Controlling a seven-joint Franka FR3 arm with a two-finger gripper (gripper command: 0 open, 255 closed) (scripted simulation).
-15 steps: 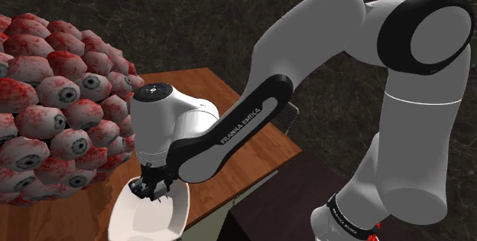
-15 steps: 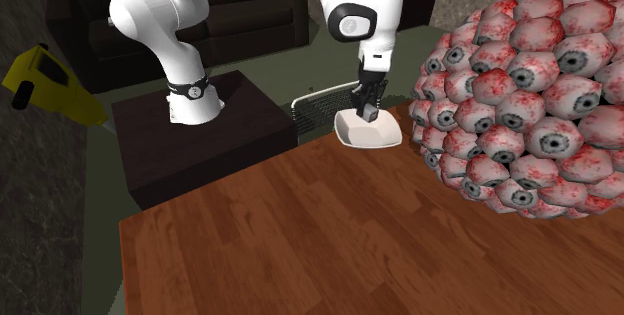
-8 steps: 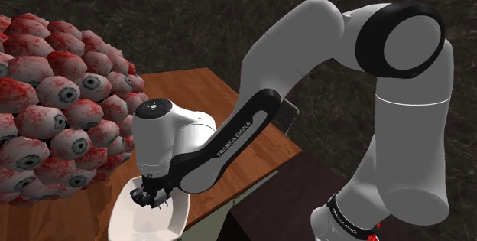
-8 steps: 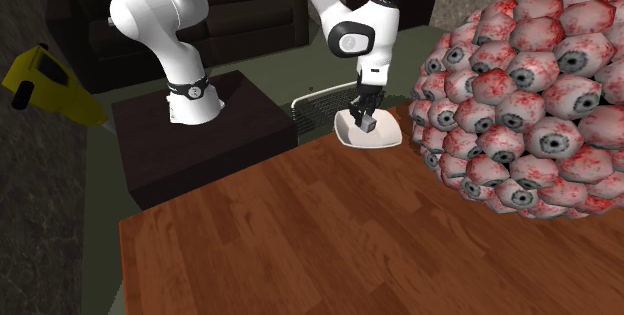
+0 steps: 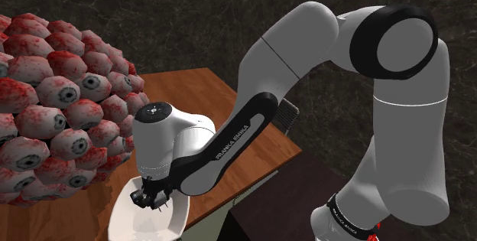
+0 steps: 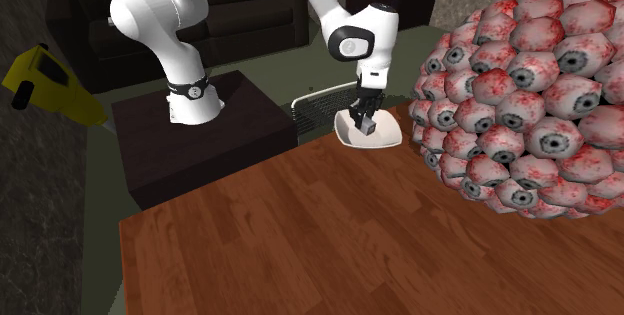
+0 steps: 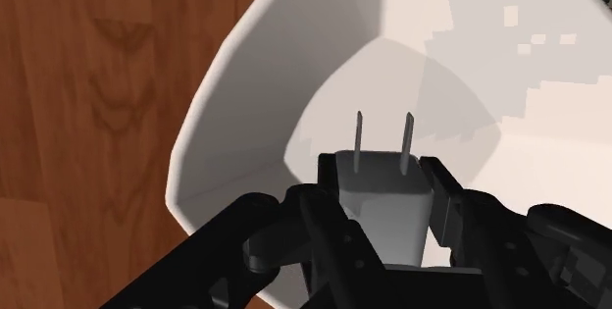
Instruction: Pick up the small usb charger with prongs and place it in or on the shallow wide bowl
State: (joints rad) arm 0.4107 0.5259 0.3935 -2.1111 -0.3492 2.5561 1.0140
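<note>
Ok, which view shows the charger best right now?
The wrist view: the white charger sits clasped in the pincer, prongs aimed into the white bowl. The second exterior view shows it as a small grey block over the bowl; in the shoulder view it is hard to make out at the pincer.

A brown wooden table [image 6: 330,233] spans the near side. Beyond it, a black sofa [image 6: 250,18] stands on a grey-green floor [image 6: 300,63]. A mound of bloodshot eyeballs [image 6: 520,103] rises at the right.
</note>
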